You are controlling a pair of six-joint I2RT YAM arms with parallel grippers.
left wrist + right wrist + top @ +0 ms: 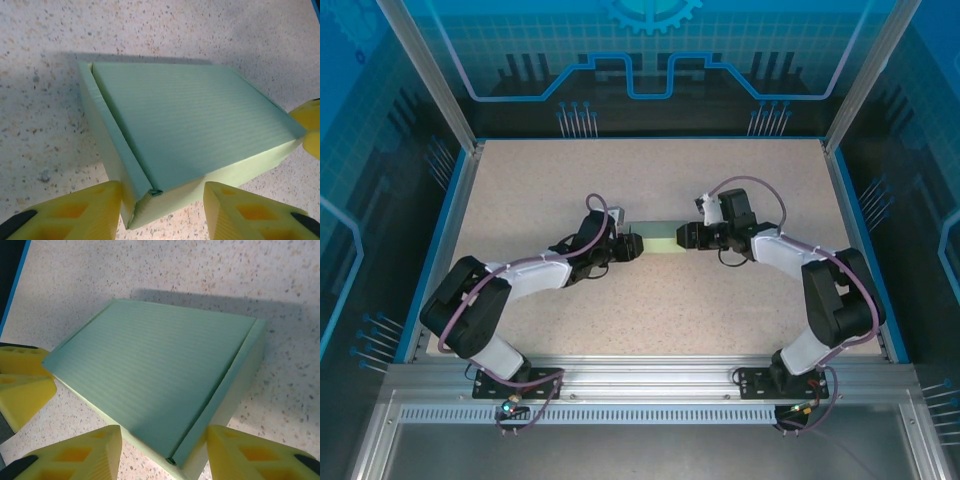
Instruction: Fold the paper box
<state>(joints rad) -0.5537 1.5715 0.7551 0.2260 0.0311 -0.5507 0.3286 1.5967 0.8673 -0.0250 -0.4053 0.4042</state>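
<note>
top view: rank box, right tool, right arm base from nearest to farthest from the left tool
1. box, right beside the left tool, on its right.
2. right tool, at the box's other end.
3. right arm base, bottom right of the view.

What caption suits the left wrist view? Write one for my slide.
Folded paper box is closed and tilted over the speckled table, open left gripper straddling its near end.

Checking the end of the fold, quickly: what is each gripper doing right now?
Left gripper: open, fingers apart around a corner of the paper box, no grip visible.
Right gripper: open, fingers apart at the box's opposite end, no grip visible.
</note>
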